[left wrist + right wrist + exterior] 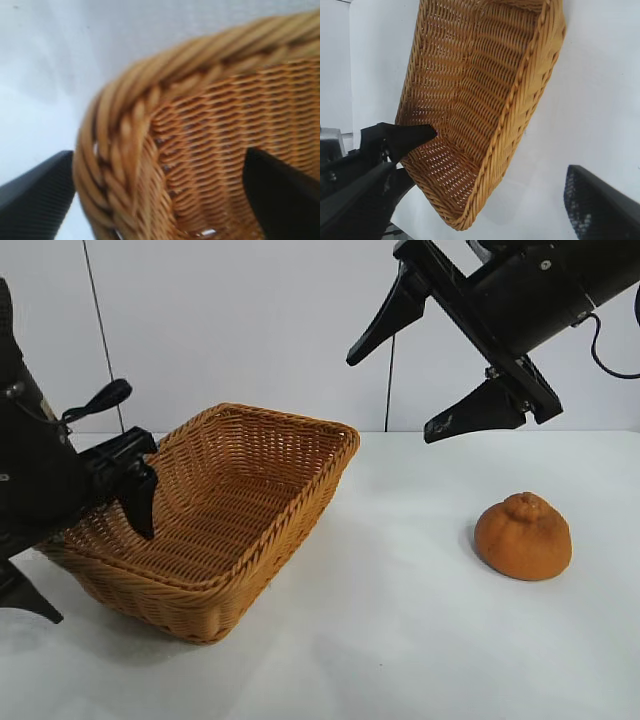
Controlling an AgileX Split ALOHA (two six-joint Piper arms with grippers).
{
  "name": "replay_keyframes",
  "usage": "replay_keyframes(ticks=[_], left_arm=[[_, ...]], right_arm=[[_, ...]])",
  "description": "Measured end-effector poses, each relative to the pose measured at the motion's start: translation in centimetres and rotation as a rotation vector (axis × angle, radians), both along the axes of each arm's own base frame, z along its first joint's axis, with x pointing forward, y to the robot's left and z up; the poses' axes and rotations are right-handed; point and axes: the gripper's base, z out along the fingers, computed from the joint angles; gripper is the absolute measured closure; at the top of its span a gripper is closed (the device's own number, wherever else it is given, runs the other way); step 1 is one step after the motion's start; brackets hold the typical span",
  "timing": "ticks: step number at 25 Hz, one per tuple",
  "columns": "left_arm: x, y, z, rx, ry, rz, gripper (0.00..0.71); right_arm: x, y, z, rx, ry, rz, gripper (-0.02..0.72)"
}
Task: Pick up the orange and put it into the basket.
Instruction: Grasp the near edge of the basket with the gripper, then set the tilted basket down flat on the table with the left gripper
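Two claws in play, both spread wide, neither holding anything. Left gripper (pixel 95 530) straddles the basket's (pixel 300 455) near-left corner rim: one finger inside the weave, one outside on the table side. Can't tell whether either finger touches the wicker. Right gripper (pixel 425 390) hangs high at the far right, above and behind the orange (pixel 523 536), well clear of it.

Orange sits flat-side down on the table (pixel 400 640), right of the basket, well apart from it. Looks matte and bumpy, so probably decent friction; likely firm with slight give, moderate weight. Dome shape means pads would slide up if set too high. I'd take it low across the widest part, below the knob, jaws coming down from above.

Basket is stiff wicker, light, empty; may skid if nudged.

Surface: plain white tabletop, smooth, nothing else on it. Behind: bare pale wall panels with thin vertical seams.
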Motion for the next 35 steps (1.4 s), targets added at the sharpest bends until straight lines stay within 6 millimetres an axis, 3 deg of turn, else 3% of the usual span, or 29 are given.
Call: replay_keyframes(ticks=[5, 8, 18, 23, 31, 35], left_arm=[[0.2, 0.3, -0.7, 0.008, 0.017, 0.006, 0.072], [0.2, 0.4, -0.8, 0.010, 0.017, 0.005, 0.116], [0.4, 0.4, -0.7, -0.004, 0.011, 0.029, 0.595], [1.0, 0.4, -0.1, 0.003, 0.000, 0.000, 0.606], [5.7, 3.0, 3.9, -0.053, -0.043, -0.101, 0.612], [7.5, 3.4, 4.0, -0.036, 0.002, -0.252, 0.612]], right_arm=[[0.0, 0.0, 0.0, 0.000, 0.000, 0.000, 0.084], [0.0, 0.0, 0.0, 0.000, 0.000, 0.000, 0.084], [0.0, 0.0, 0.0, 0.000, 0.000, 0.000, 0.084], [0.0, 0.0, 0.0, 0.000, 0.000, 0.000, 0.084], [0.0, 0.0, 0.0, 0.000, 0.000, 0.000, 0.084], [0.0, 0.0, 0.0, 0.000, 0.000, 0.000, 0.084]])
